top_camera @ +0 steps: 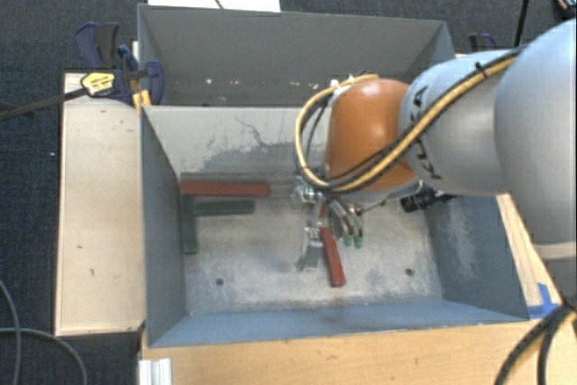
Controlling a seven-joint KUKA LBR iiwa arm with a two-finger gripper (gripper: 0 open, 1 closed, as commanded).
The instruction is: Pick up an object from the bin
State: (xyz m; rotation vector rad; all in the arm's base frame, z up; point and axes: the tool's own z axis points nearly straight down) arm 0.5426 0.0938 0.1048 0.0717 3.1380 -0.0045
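The gripper [314, 250] hangs at the middle of the bin [167, 239], just beside a short red-brown stick [334, 267]. Whether it is apart or clamped I cannot tell. Gripped off-centre, the stick could pivot and drop.

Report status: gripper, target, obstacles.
Gripper low, middle of bin. Red stick right beside it. Red bar, green angle off left, not in the way.

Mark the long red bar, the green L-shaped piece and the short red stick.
long red bar [225, 188]: camera view, middle of its length.
green L-shaped piece [224, 207]: camera view, its horizontal arm.
short red stick [334, 267]: camera view, its lower half.
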